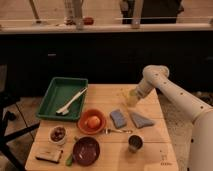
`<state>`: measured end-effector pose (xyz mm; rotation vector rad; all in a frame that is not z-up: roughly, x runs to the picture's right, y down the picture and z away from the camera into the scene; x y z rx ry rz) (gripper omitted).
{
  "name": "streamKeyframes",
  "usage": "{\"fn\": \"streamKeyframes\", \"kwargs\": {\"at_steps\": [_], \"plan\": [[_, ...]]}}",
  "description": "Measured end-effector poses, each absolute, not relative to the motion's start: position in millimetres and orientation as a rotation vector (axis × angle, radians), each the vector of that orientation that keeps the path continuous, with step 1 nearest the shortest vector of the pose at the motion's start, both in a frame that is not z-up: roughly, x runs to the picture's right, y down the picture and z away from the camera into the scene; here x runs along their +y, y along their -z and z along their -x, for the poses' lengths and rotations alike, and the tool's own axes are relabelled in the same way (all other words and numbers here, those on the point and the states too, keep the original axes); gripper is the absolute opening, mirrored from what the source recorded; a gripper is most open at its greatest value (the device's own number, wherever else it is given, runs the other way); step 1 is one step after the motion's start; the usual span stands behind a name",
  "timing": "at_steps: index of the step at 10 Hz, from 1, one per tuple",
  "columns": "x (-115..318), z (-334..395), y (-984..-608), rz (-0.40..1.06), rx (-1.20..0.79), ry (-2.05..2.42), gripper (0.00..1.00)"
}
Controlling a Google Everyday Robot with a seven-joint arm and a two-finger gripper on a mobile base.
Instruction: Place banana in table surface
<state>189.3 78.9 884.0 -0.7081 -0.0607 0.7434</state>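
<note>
The light tan wooden table surface (100,95) carries all the items. A slim, pale, slightly curved elongated thing, which looks like a white-handled brush, lies diagonally in the green tray (52,92) at the left. My gripper (132,96) is at the far right side of the table, low over the top. The white arm (165,85) reaches in from the right. The gripper is far from the brush, about a tray's width to its right.
An orange fruit sits in an orange bowl (92,121). A blue sponge (118,118) and grey cloth (140,120) lie right of it. A metal cup (135,142), dark purple bowl (86,150), small bowl (58,134) and flat bar (50,156) stand near the front edge.
</note>
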Motion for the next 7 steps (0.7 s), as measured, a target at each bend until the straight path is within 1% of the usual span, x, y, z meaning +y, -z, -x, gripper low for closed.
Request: {"fn": "streamKeyframes", "kwargs": {"at_steps": [6,7], "plan": [[82.3,-189.3,-879.0,0.726,-0.078,-0.739,0.27],[82.7,-188.8,-878.0,0.73,-0.081,-0.738,0.25]]}}
